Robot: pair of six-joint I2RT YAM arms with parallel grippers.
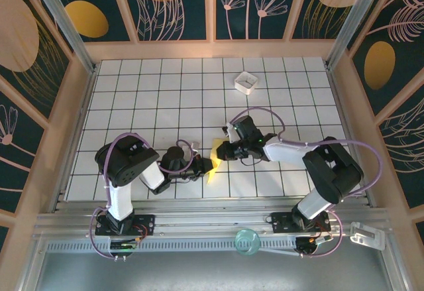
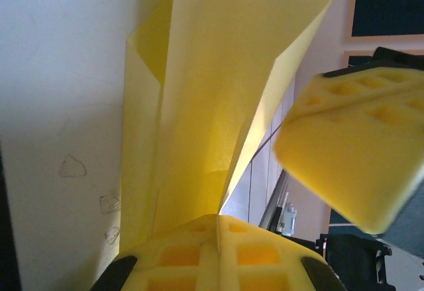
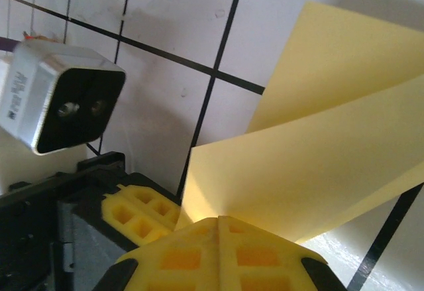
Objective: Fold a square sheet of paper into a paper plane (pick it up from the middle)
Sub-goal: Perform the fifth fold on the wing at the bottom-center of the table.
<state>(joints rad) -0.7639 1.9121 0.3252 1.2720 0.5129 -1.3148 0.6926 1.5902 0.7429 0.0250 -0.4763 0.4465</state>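
Observation:
The square sheet of paper (image 1: 212,173) is yellow and folded into long layers, and it stands up between the two grippers near the table's front middle. My left gripper (image 1: 207,166) is shut on its lower edge, with the pads pressed together over the paper (image 2: 212,92) at the jaws (image 2: 218,217). My right gripper (image 1: 221,150) is shut on the paper (image 3: 318,145) from the opposite side (image 3: 218,219). One of its yellow fingers (image 2: 351,152) hangs close at the right of the left wrist view. I cannot tell whether the folds form a paper plane.
A small white square box (image 1: 246,81) sits far back on the gridded table (image 1: 159,105). A round teal disc (image 1: 248,240) and a white clip (image 1: 366,236) lie on the front rail. The left wrist's camera housing (image 3: 63,105) hangs just beyond the paper.

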